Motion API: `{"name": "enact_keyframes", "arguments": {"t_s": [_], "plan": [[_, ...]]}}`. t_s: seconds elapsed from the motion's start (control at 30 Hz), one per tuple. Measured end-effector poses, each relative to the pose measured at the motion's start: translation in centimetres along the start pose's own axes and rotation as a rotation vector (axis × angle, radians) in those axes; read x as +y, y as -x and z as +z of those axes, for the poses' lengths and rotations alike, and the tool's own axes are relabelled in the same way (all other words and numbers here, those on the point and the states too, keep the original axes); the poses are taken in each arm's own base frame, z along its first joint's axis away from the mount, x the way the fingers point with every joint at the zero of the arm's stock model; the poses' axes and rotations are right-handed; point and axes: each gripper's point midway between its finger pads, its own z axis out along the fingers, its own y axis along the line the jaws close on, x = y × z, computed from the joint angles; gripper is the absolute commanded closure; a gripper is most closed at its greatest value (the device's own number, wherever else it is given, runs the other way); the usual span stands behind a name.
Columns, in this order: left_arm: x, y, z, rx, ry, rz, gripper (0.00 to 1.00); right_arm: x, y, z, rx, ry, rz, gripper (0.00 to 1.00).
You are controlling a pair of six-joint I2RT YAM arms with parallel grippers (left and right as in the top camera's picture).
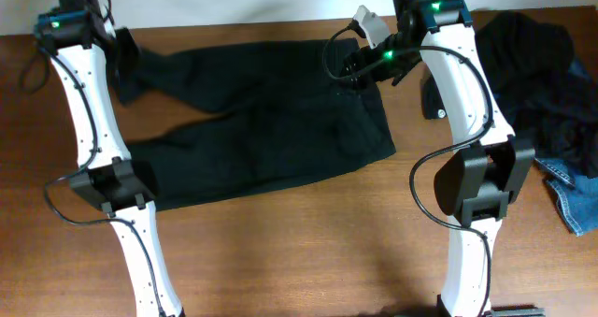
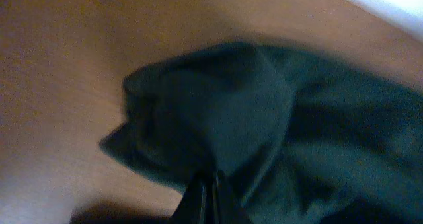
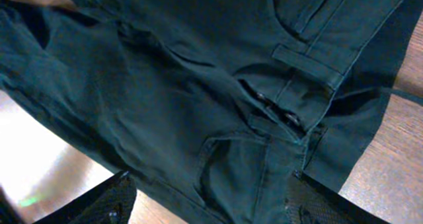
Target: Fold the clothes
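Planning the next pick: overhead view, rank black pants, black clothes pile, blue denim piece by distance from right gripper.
1. black pants: directly beneath the right gripper, at their waist end.
2. black clothes pile: back right corner.
3. blue denim piece: right edge, nearer the front.

2 white robot arms (left arm (image 1: pixel 89 102), right arm (image 1: pixel 462 83)), 2 tools (left tool (image 2: pixel 211 201), right tool (image 3: pixel 211 207)), 1 brown desk (image 1: pixel 299 252), 1 pr black trousers (image 1: pixel 271 121), 1 black clothes heap (image 1: pixel 537 64), no. of items in it unclear, 1 blue denim item (image 1: pixel 579 200).
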Motion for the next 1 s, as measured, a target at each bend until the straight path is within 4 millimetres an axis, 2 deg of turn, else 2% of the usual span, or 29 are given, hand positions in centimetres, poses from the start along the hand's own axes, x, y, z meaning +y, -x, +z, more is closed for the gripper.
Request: {"name": "enact_keyframes", "arguments": {"t_s": [0.03,0.07,0.17,0.2,0.27,0.37,0.4,0.53,0.73,0.83,0.93,1.0], "plan": [[0.6,-1.5,0.5,0.062,0.023,-0.004,0.99,0.0,0.1,0.0,-0.004,-0.002,-0.003,0.22],[1.0,-2.5,0.7,0.106,0.045,-0.005,0.96,-0.1,0.2,0.0,-0.01,-0.003,-0.006,0.22],[1.5,-2.9,1.1,0.122,0.069,0.005,0.8,-0.1,0.3,0.0,-0.011,-0.004,-0.006,0.21],[1.6,-2.9,1.1,0.122,0.073,0.013,0.69,-0.1,0.3,0.0,-0.011,-0.004,-0.006,0.21],[1.7,-2.9,1.2,0.122,0.079,0.021,0.31,-0.1,0.3,0.0,-0.014,-0.004,-0.008,0.18],[2.0,-2.4,1.2,0.105,0.081,0.015,0.06,-0.2,0.7,0.0,-0.027,-0.011,-0.013,0.12],[2.0,-2.0,1.3,0.089,0.078,0.012,0.02,-0.4,1.0,0.0,-0.039,-0.02,-0.015,0.09],[2.0,-0.8,1.3,0.054,0.027,-0.005,0.01,-1.0,2.1,-0.1,-0.08,-0.045,-0.017,0.01],[1.4,-0.1,0.4,0.027,-0.027,-0.01,0.01,-1.2,3.0,-0.2,-0.117,-0.057,-0.029,0.01],[0.4,0.8,-2.6,-0.028,-0.068,-0.003,0.01,-1.2,4.1,-0.4,-0.163,-0.047,-0.046,0.01],[-0.7,2.8,-6.5,-0.143,-0.116,0.012,0.01,-1.3,5.7,-0.9,-0.228,-0.041,-0.052,0.01],[-1.9,5.6,-9.8,-0.293,-0.166,0.037,0.01,-1.7,6.8,-1.3,-0.278,-0.042,-0.047,0.01]]}}
